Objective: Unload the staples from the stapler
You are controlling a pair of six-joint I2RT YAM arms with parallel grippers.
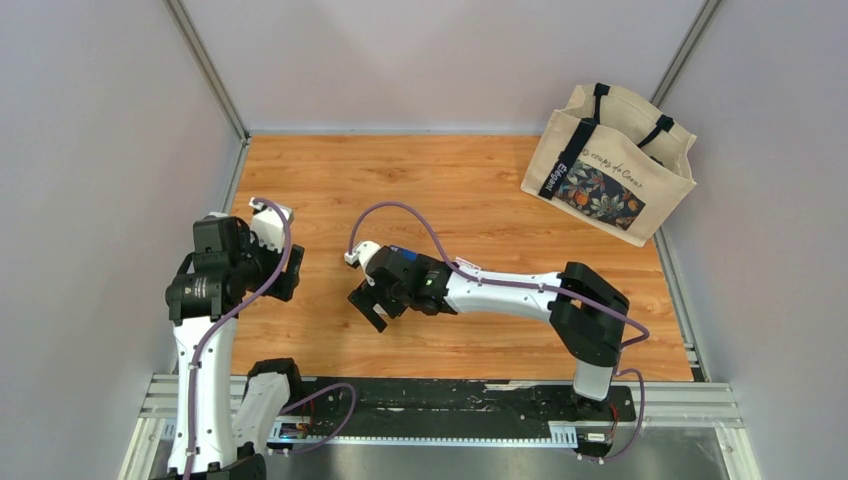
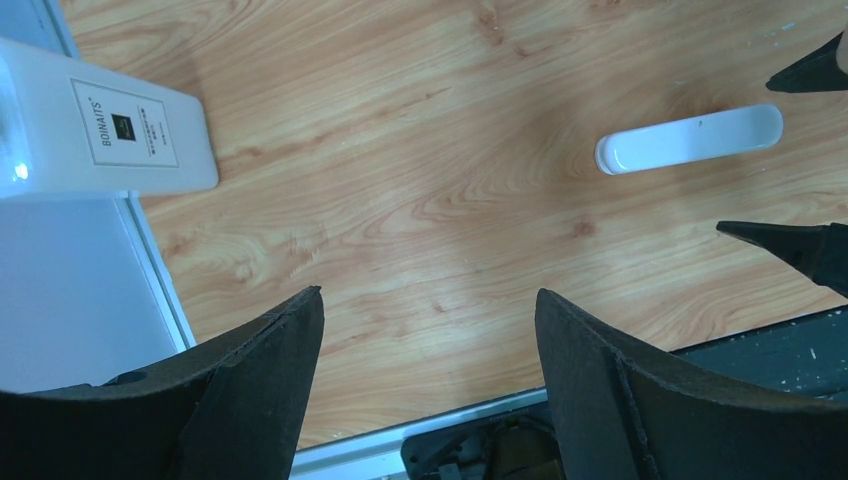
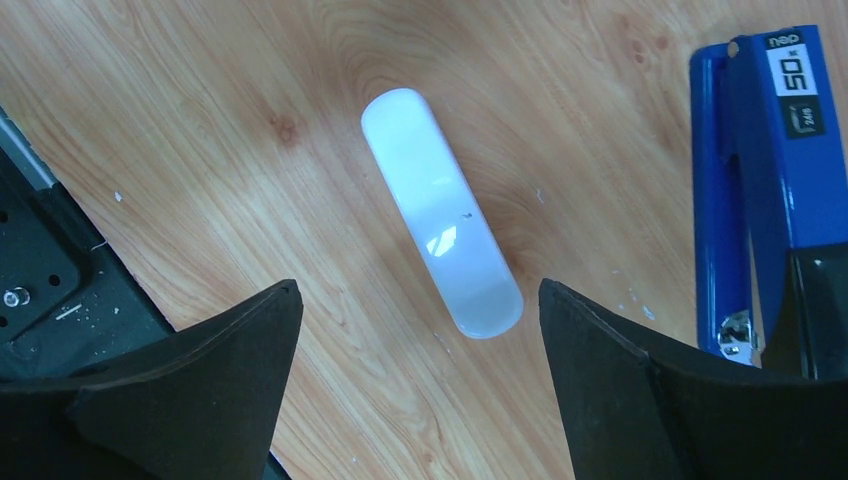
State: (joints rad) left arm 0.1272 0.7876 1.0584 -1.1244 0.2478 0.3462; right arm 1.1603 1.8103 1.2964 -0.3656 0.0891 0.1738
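Stapler (image 3: 755, 190): lies on the tabletop (image 3: 250, 130) near the white stick (image 3: 441, 212), not touching it; one end is hidden behind a finger of the right tool.
Handling: probably rigid, light and smooth-sided, so it may skid. It is hinged, so a pinch on one half alone could let it swing open.
Hold: best across the narrow blue body, near mid-length.
Staples: none visible; likely a brittle strip that breaks apart.
Right tool (image 3: 418, 300): jaws wide, empty, straddling the white stick, with the stapler outside them.
Left tool (image 2: 428, 300): jaws wide, empty, well apart from the white stick.
Room: bare wood surrounds the white stick.
Edges: black base plate (image 3: 40, 260) near the white stick; white box (image 2: 110, 130) by the wall and tote bag (image 1: 608, 165) both well apart from it.
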